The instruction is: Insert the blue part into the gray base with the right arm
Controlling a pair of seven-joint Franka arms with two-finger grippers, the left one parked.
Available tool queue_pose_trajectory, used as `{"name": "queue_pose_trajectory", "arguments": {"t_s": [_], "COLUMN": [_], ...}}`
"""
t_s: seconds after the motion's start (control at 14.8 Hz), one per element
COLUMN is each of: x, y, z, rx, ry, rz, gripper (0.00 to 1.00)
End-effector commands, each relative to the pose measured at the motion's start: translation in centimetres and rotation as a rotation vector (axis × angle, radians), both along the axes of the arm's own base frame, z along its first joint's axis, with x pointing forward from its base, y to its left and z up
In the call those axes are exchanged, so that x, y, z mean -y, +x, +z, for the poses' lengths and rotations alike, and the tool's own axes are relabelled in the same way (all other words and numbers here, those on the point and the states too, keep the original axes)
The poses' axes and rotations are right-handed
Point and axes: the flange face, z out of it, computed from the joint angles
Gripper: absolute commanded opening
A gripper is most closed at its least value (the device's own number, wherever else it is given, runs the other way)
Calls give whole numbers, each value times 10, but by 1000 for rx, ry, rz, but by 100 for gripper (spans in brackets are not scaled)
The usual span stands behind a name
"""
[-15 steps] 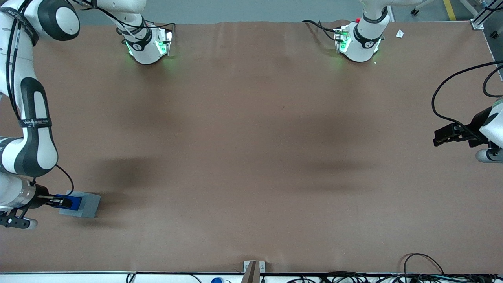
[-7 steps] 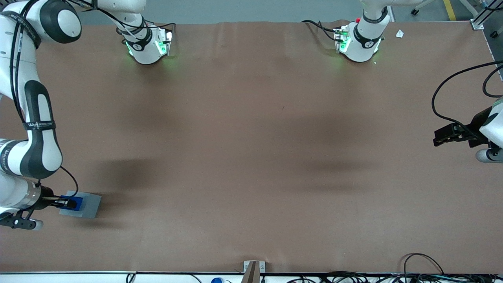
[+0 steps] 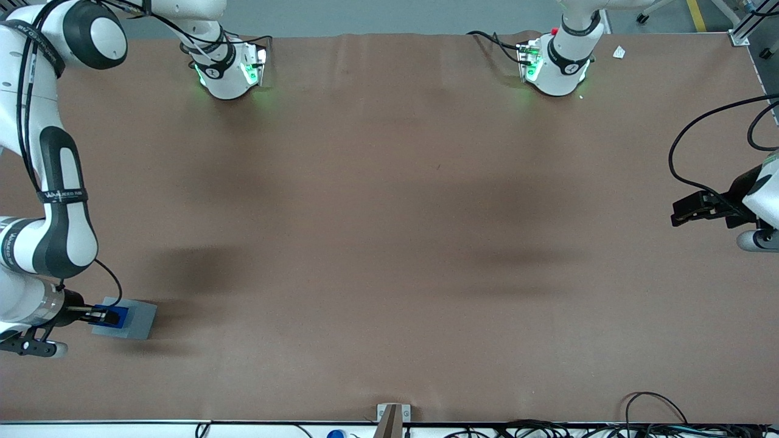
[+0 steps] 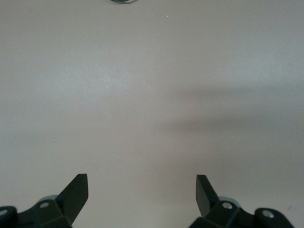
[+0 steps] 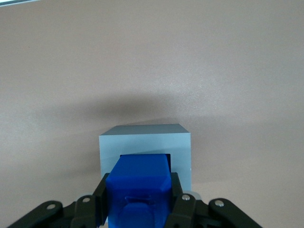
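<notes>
- Gripping the blue part (image 5: 138, 183), the gripper (image 5: 137, 204) has a black finger (image 5: 100, 197) pressed to each side of it; clamped on the block, at the working arm's end of the table, near the front camera's edge.
- Same gripper (image 3: 104, 316) in front view: black fingers reach out from the right arm (image 3: 45, 201) wrist over the top of the gray base (image 3: 139, 321).
- Blue part (image 3: 114, 317) sits at the square socket in the base top; wrist view shows its leading end at or in the socket mouth, how deep cannot tell.
- Gray base (image 5: 145, 138) rests flat on the brown table (image 3: 389, 243), upright, its plain wall facing the wrist camera; a shadow lies on the table just beside it.
- Right arm rises from the gripper along the table's edge, white links with black sections, a black cable (image 3: 112, 278) looping off the wrist.
- Arm's base (image 3: 228, 70) glows green, farther from the front camera.
</notes>
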Motion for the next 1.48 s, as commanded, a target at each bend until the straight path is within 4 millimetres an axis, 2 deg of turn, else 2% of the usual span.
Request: {"name": "queue_pose_trajectory", "arguments": {"t_s": [0.0, 0.07, 0.34, 0.47, 0.67, 0.81, 1.01, 1.15, 1.42], "x": [4, 3, 6, -3, -20, -30, -39, -53, -91], "y": [3, 3, 1, 2, -8, -15, -41, -66, -129], "z": [-6, -6, -3, 12, 58, 99, 155, 193, 260], "rx": [12, 11, 8, 15, -37, -45, -109, -108, -80], "ry": [18, 19, 37, 47, 56, 53, 47, 55, 19], "rz": [-4, -2, -17, -15, 2, 14, 17, 15, 6], "gripper": [96, 100, 100, 100, 100, 100, 100, 100, 100]}}
